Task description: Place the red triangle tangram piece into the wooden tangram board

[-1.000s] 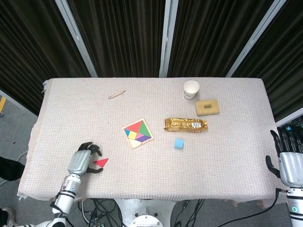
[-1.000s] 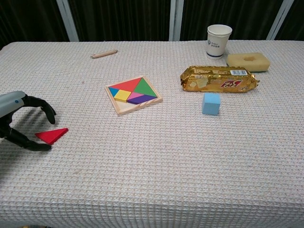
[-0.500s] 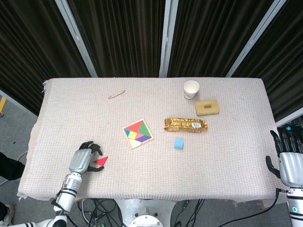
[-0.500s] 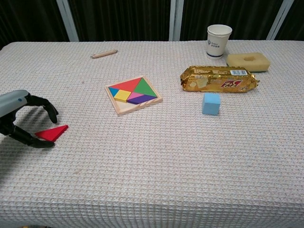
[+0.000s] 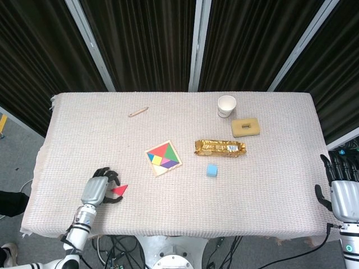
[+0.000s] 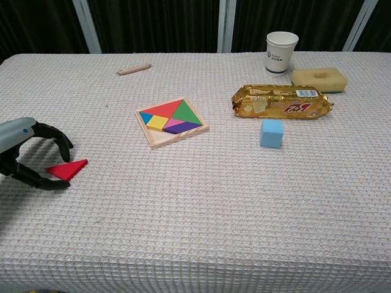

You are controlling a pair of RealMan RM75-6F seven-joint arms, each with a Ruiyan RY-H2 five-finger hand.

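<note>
The red triangle (image 6: 68, 169) (image 5: 118, 190) lies on the cloth near the table's front left. My left hand (image 6: 27, 152) (image 5: 100, 188) arches over its left end, with the fingers (image 6: 61, 141) curled above the far side and the thumb touching the near-left corner. The fingers stand apart from the piece, so no grip shows. The wooden tangram board (image 6: 171, 122) (image 5: 163, 158) sits mid-table with several coloured pieces in it. My right hand (image 5: 340, 189) hangs off the table's right front edge with its fingers spread, holding nothing.
A blue cube (image 6: 272, 133), a gold snack packet (image 6: 282, 101), a paper cup (image 6: 281, 52) and a yellow sponge (image 6: 319, 77) sit to the right and back. A wooden stick (image 6: 134, 69) lies at the back left.
The left hand has drawn in slightly around the triangle. The triangle has shifted a little away from the front edge. The right hand has not moved.
</note>
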